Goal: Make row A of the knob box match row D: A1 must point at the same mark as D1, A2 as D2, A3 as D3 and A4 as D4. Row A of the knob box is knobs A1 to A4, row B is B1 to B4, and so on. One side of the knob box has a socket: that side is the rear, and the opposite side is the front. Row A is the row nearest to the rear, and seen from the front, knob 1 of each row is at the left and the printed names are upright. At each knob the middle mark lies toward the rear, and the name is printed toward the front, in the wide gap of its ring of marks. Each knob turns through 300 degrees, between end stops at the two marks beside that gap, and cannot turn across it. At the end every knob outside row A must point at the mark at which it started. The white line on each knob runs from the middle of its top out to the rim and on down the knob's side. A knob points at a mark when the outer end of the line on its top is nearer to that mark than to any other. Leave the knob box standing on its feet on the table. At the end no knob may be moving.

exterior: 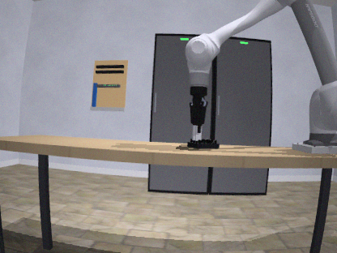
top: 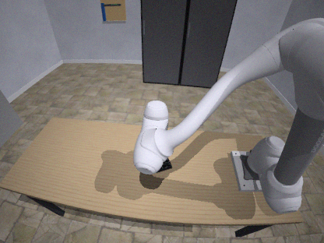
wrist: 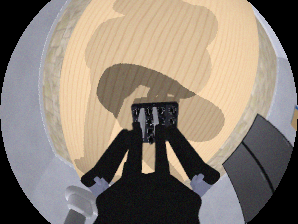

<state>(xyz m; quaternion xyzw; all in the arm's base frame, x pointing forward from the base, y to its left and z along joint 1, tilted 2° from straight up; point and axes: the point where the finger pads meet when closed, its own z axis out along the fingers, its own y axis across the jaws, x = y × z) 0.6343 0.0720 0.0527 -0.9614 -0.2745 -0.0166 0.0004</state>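
Observation:
The black knob box point(top: 167, 163) point(exterior: 208, 145) point(wrist: 163, 105) stands on the table, partly hidden by the arm in the top view. My gripper point(exterior: 197, 138) point(wrist: 149, 113) points straight down over the box, with its tips low among the knobs. In the wrist view the two light fingertips stand a narrow gap apart, slightly open, over the left-middle part of the box. Nothing is seen held between them. The fingers cover some of the knobs. The white lines, marks and printed names are too small to read. The gripper is hidden under the arm in the top view.
The wooden table point(top: 78, 140) point(exterior: 81, 144) bears the box and the arm's base plate point(top: 243, 187) point(exterior: 301, 148) at its right side. The arm's shadow falls across the table and around the box. Dark cabinets point(top: 163, 43) point(exterior: 178, 122) stand behind the table.

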